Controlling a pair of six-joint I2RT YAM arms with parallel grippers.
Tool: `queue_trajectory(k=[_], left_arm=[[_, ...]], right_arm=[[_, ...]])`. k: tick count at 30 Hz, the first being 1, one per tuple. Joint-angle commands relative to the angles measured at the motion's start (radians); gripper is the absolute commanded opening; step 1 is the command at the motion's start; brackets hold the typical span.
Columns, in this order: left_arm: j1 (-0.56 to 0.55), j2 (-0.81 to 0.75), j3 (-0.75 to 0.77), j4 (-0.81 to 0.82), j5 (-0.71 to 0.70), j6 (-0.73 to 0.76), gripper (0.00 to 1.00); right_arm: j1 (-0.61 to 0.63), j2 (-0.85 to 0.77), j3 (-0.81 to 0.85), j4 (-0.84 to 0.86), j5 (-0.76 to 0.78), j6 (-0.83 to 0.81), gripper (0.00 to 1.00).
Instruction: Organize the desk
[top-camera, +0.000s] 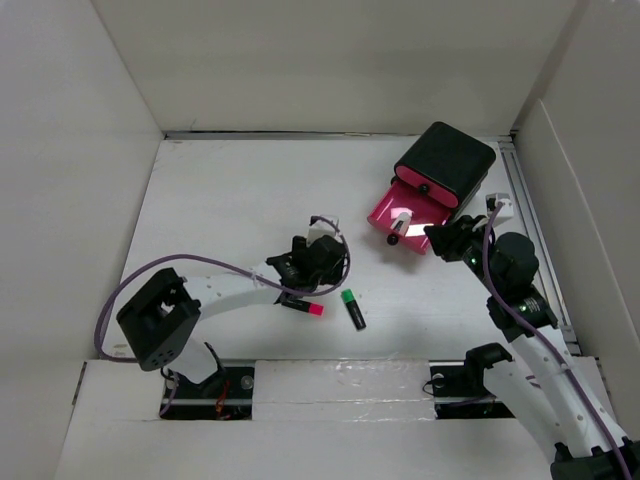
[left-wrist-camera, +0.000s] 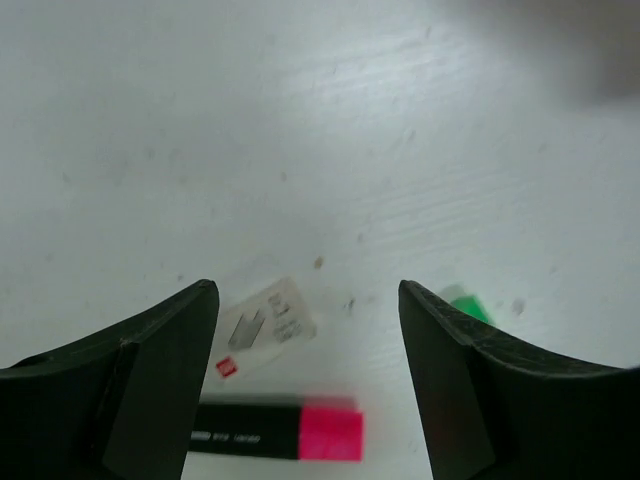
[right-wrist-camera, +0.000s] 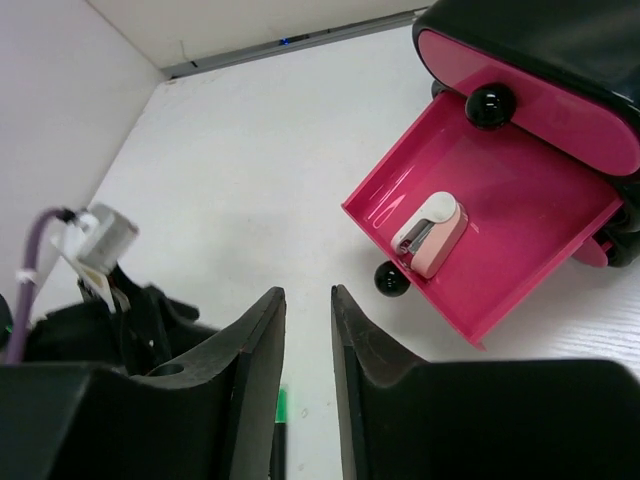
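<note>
Desk (top-camera: 220, 210), one pink highlighter (top-camera: 305, 307), one green highlighter (top-camera: 353, 309)

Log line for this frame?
left end effector: open, over pink marker | right end effector: slightly open, empty, near drawer | drawer: open, small white item inside | green marker: on desk

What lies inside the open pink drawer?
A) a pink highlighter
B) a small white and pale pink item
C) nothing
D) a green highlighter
B: a small white and pale pink item rests on the floor of the pink drawer, while the pink highlighter and green highlighter lie out on the desk.
</note>
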Motion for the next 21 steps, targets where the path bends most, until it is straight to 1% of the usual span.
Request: queue_trajectory(k=[1, 2, 4, 9, 13, 17, 20, 21], left_arm=[[-0.008, -0.108, -0.093, -0.050, 0.044, -0.062, 0.68], [-0.008, -0.121, -0.131, -0.046, 0.059, -0.059, 0.70], [-0.008, -0.147, -0.156, -0.032, 0.081, -0.050, 0.70], [-0.017, -0.129, -0.185, -0.021, 0.088, -0.045, 0.71], [-0.017, -0.077, -0.170, -0.021, 0.041, -0.037, 0.71], [-0.017, -0.023, -0.142, -0.055, -0.036, -0.048, 0.71], [-0.017, -0.029, -0.148, -0.046, -0.050, -0.042, 0.73], [-0.017, -0.034, -0.151, -0.043, -0.050, -0.042, 0.76]], right_arm=[[0.009, 0.007, 0.011, 0.039, -0.023, -0.007, 0.32], [0.009, 0.008, 0.010, 0.039, -0.025, -0.007, 0.33], [0.009, 0.013, 0.008, 0.040, -0.026, -0.007, 0.33], [0.009, 0.016, 0.010, 0.039, -0.028, -0.006, 0.34], [0.009, 0.019, 0.010, 0.039, -0.032, -0.004, 0.34], [0.009, 0.019, 0.016, 0.030, -0.028, -0.010, 0.34], [0.009, 0.019, 0.011, 0.033, -0.026, -0.012, 0.34], [0.009, 0.024, 0.013, 0.034, -0.028, -0.012, 0.34]])
